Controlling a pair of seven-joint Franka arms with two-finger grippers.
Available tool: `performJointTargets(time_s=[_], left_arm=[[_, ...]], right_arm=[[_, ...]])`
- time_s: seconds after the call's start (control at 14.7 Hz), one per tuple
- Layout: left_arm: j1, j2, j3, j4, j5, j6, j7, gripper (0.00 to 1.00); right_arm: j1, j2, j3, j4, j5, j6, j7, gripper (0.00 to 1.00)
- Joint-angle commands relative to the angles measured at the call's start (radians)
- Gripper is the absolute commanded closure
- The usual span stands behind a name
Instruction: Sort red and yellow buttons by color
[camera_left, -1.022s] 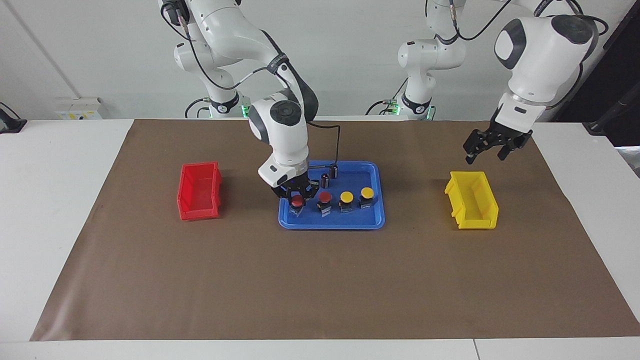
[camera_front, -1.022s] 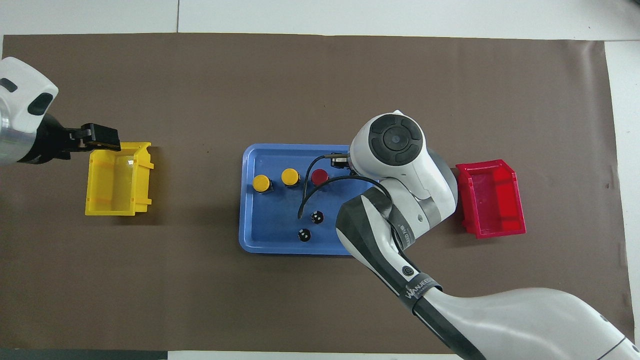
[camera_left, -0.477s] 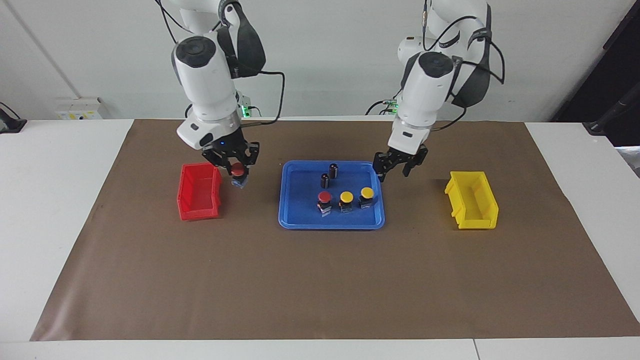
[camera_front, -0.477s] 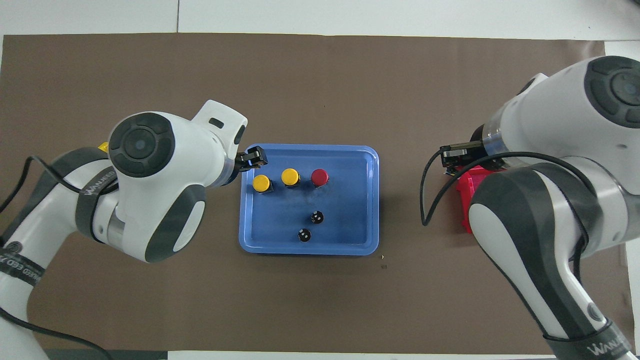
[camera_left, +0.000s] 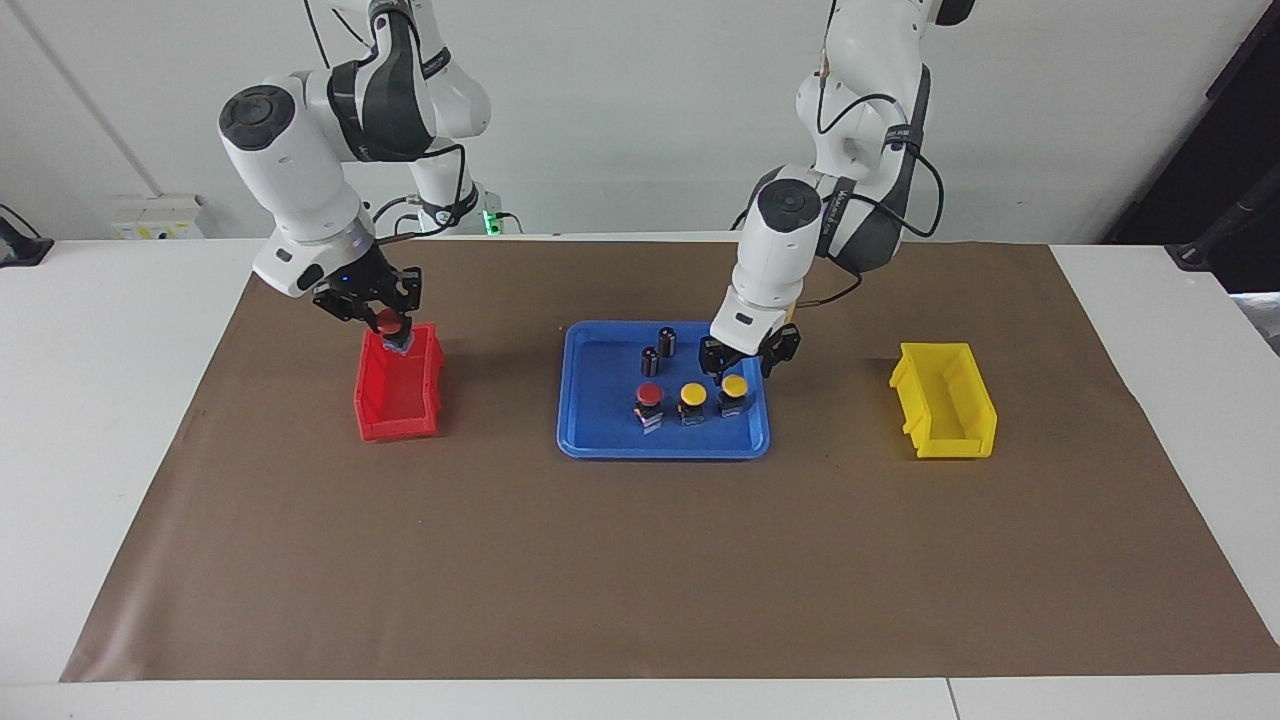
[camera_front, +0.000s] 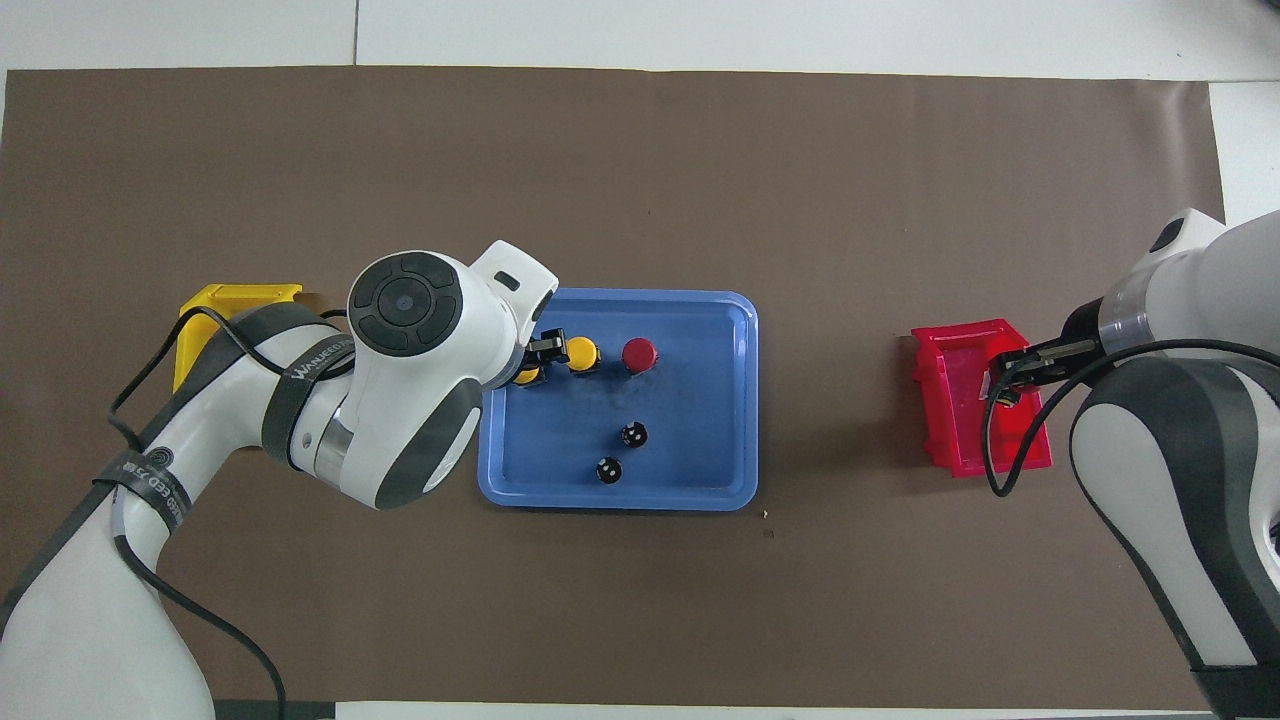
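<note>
In the blue tray a red button and two yellow buttons stand in a row. My left gripper is open just above the yellow button at the left arm's end of the row. In the overhead view my left gripper half covers that button; the other yellow button and the red button show. My right gripper is shut on a second red button and holds it over the red bin.
Two dark cylinders stand in the tray, nearer to the robots than the buttons. A yellow bin sits toward the left arm's end of the brown mat. In the overhead view the left arm covers most of it.
My right gripper carried the red button from beside the red bin to over it. My left gripper moved from the tray's edge to over the end yellow button.
</note>
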Motion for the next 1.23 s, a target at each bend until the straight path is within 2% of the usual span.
performJointTargets(time_s=[0.0,0.41,0.68,0.75,0.82,0.89,0.95,1.02,1.16], left_arm=[[-0.008,-0.02,0.011,-0.024,0.022,0.014,0.028,0.18],[-0.014,0.004,0.011,-0.041,0.022,0.078,0.021,0.18],[-0.014,0.026,0.011,-0.041,0.022,0.088,0.019,0.18],[-0.015,0.026,0.011,-0.039,0.022,0.085,0.019,0.24],[-0.015,0.027,0.011,-0.036,0.022,0.079,0.015,0.43],[-0.015,0.027,0.011,-0.034,0.022,0.078,-0.017,0.76],[-0.015,0.027,0.011,-0.034,0.022,0.082,-0.051,0.93],[-0.015,0.027,0.011,-0.033,0.022,0.082,-0.065,0.98],[-0.017,0.027,0.011,-0.018,0.022,0.05,-0.071,0.98]], right_arm=[[-0.024,-0.049,0.009,-0.1,0.052,0.084,-0.049,0.86],[-0.067,-0.043,0.008,-0.204,0.052,0.205,-0.185,0.86],[-0.076,-0.04,0.009,-0.253,0.053,0.282,-0.192,0.86],[-0.07,-0.04,0.009,-0.272,0.058,0.305,-0.189,0.86],[-0.07,-0.04,0.009,-0.286,0.067,0.314,-0.189,0.86],[-0.068,-0.043,0.009,-0.296,0.073,0.319,-0.189,0.85],[-0.067,-0.046,0.009,-0.303,0.073,0.329,-0.192,0.86],[-0.068,-0.047,0.009,-0.319,0.073,0.346,-0.195,0.86],[-0.073,-0.041,0.008,-0.343,0.073,0.359,-0.204,0.85]])
